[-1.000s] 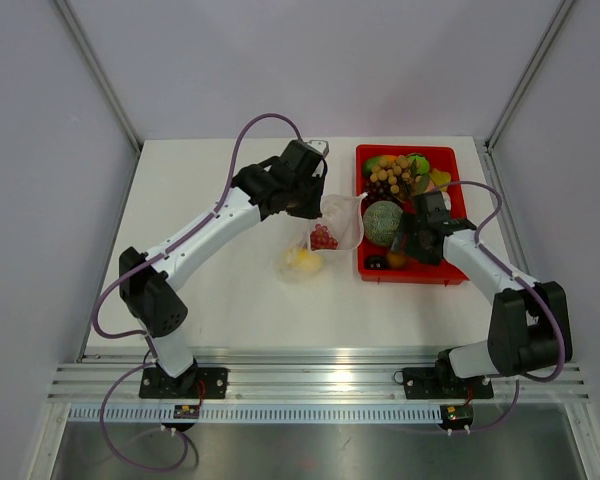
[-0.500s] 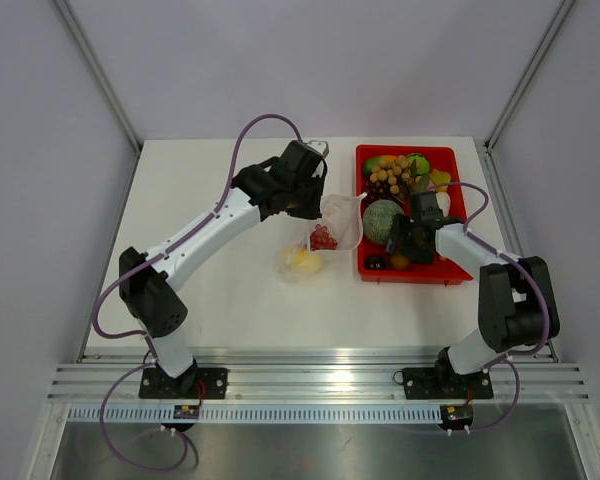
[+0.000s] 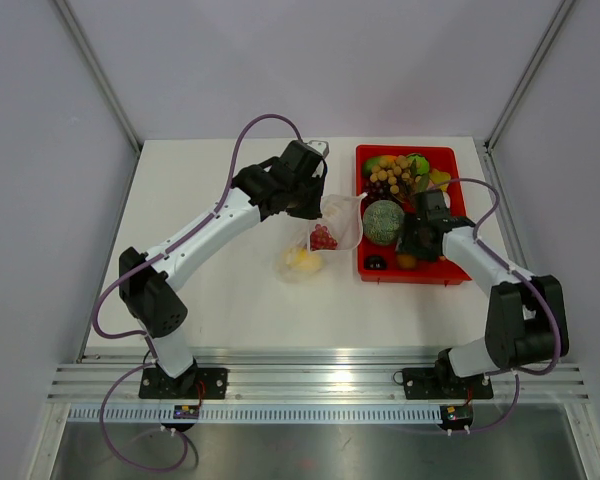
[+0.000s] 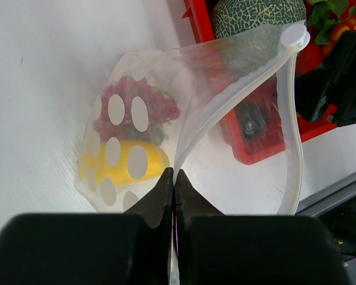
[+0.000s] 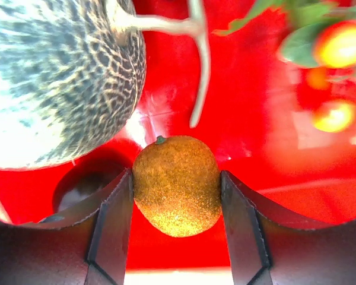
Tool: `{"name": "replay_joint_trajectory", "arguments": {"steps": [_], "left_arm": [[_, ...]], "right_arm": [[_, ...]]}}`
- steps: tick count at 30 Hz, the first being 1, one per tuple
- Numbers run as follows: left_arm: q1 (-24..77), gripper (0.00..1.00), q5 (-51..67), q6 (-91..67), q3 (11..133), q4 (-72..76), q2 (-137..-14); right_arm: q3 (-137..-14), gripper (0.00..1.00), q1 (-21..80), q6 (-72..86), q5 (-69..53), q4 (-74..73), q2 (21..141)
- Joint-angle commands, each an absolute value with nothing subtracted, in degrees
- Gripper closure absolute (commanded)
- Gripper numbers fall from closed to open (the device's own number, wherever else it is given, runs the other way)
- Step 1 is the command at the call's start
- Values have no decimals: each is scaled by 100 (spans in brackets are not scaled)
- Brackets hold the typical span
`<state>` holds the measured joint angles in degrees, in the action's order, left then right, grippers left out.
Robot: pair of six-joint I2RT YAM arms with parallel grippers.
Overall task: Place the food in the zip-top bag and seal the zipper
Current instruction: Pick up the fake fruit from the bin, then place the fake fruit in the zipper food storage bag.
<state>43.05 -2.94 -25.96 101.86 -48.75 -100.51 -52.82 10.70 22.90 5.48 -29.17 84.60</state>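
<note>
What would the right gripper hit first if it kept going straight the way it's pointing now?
The orange-brown fruit, which sits snug between its fingers. Just past that, the right gripper would press into the floor of the red tray, though how much gap remains is hard to judge.

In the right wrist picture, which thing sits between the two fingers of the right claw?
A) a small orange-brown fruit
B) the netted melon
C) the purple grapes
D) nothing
A: the small orange-brown fruit fills the gap between the fingers of the right claw, above the red tray.
</note>
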Motion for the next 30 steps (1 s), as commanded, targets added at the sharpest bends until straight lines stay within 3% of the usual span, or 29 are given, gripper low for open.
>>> {"name": "replay_joint_trajectory", "arguments": {"steps": [1, 7, 15, 22, 30], "left_arm": [[4271, 100, -202, -2505, 10257, -4614, -9835], [4271, 100, -176, -2461, 10292, -4597, -9879], [4236, 100, -158, -2408, 10477, -4676, -9993], [4236, 100, -123, -2452, 10450, -4658, -9984], [4236, 100, -106, -2443, 10433, -4658, -9958]], "right_arm": [[-5633, 61, 1020, 2215, 1010, -3321, 7814], [-6108, 61, 976, 2206, 1055, -3735, 7216], [-7584, 62, 1019, 2267, 89, -3991, 7032], [-8375, 62, 2343, 2478, 272, -3990, 7224], [-8104, 60, 3014, 2892, 26, -3472, 7557]]}}
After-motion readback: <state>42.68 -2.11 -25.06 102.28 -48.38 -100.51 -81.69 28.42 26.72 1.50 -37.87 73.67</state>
